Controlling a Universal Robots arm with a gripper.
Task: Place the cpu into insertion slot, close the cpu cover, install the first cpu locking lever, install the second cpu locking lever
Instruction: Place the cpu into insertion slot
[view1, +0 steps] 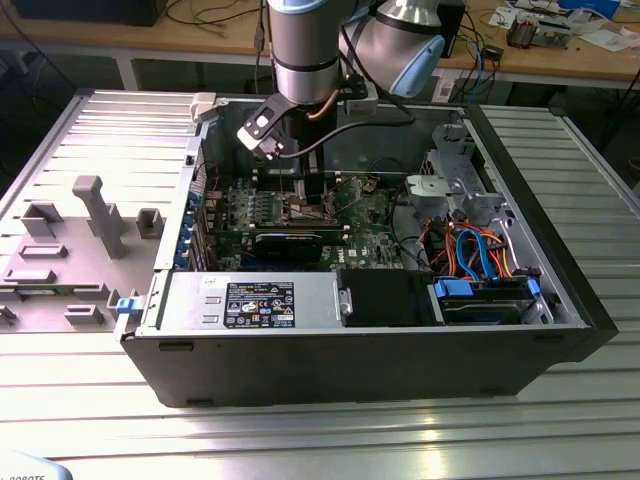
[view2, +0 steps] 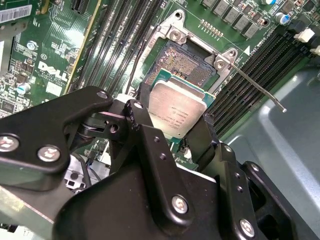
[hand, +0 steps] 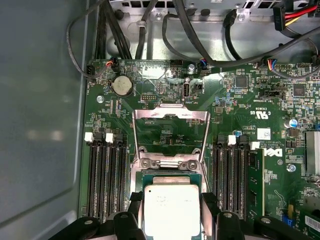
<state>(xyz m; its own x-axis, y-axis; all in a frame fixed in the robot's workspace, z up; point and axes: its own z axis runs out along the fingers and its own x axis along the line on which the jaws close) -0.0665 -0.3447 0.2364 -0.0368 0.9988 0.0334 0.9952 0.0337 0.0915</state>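
While pincer (view2: 175, 114) clamps cpu (view2: 179, 107) | cpu between fingers (view2: 149, 142) | over insertion slot (view2: 182, 62)

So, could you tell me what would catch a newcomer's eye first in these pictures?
Most likely the cpu, a silvery square clamped in the black gripper by the insertion slot, whose dark centre lies uncovered. In the first wrist view the cpu cover stands swung open beyond it. In the exterior view the arm reaches down into an open computer case.

Ribbed grey metal table (view1: 320, 440), cluttered wooden workbench (view1: 585, 62) behind
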